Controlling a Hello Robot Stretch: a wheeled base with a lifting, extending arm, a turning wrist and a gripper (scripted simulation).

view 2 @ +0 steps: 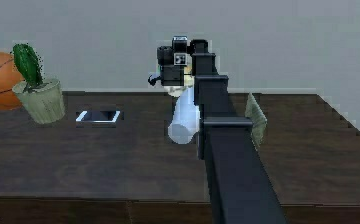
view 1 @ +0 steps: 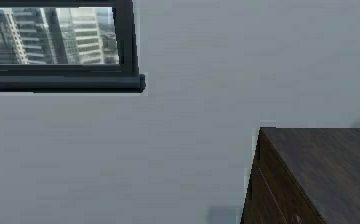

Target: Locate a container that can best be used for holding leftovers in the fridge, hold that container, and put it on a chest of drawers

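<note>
A dark wood chest [view 2: 108, 165] carries everything; in the forward view its corner [view 1: 328, 165] stands against the wall. Left of the gripper's [view 2: 166, 80] jaws and near them a phone [view 2: 98, 117] lies flat. Farther left stands a potted cactus [view 2: 43, 98], with an orange ball [view 2: 0, 82] just behind it. Under the jaws is a white cylinder [view 2: 183, 122], perhaps resting on the wood. Right of them a greenish slab [view 2: 255, 118] stands on edge.

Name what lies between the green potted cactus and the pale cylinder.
A flat phone on the dark wooden top, in the arm side view.
</note>
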